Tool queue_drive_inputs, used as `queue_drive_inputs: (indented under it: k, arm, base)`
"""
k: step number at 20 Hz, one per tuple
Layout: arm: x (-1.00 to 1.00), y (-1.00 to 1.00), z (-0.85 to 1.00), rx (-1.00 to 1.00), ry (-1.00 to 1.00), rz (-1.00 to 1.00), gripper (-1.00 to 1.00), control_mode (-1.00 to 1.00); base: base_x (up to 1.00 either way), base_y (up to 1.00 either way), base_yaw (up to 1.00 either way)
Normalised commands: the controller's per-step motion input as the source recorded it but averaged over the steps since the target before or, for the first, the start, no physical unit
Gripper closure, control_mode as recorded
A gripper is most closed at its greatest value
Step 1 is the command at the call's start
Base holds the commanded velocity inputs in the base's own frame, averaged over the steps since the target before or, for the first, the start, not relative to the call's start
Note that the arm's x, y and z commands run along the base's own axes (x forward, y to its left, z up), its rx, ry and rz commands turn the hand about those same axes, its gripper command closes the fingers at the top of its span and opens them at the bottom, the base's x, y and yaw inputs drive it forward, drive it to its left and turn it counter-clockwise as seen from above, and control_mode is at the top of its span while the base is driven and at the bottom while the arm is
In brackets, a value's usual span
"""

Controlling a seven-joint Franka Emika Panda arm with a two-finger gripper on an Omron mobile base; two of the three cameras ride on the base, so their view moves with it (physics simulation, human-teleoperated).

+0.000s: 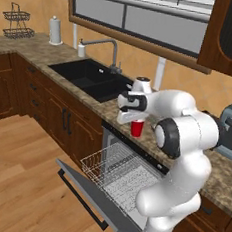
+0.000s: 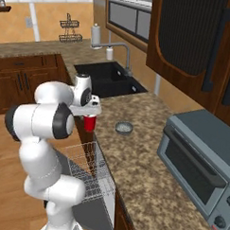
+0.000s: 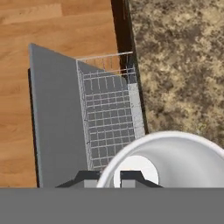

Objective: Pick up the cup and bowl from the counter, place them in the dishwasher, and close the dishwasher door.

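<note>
The pincer (image 1: 136, 121) is clamped on the rim of the red cup (image 1: 137, 128), holding it upright in the air above the counter (image 2: 143, 151) edge. Below, the dishwasher door (image 1: 82, 195) lies open with the rack (image 1: 113, 174) drawn out. The bowl (image 2: 124, 128) sits on the counter, near the cup.

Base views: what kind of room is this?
A rendered home kitchen: a granite counter with a black sink and faucet, a toaster oven, and an open dishwasher with its wire rack pulled out.
</note>
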Motion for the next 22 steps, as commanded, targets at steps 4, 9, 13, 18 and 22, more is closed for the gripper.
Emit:
queue_drive_inputs:
  k: [4,9,13,18,22]
  arm:
    - [-1.0,0.04,-0.11,0.05,-0.09,0.09,1.0,-1.0]
    - [-0.83,0.48,-0.36,0.09,-0.01,0.0,1.0,-1.0]
    - [-0.22,0.44,-0.42,0.09,0.05,-0.03,1.0,-1.0]
    - [0.12,0.58,-0.43,-0.02,0.0,-0.13,1.0,-1.0]
    - [0.25,0.51,-0.37,-0.14,0.0,-0.28,1.0,-1.0]
  base:
    - [0.0,0.0,0.0]
    - [0.0,0.0,0.0]
    - [0.0,0.0,0.0]
    - [0.0,0.0,0.0]
    - [0.0,0.0,0.0]
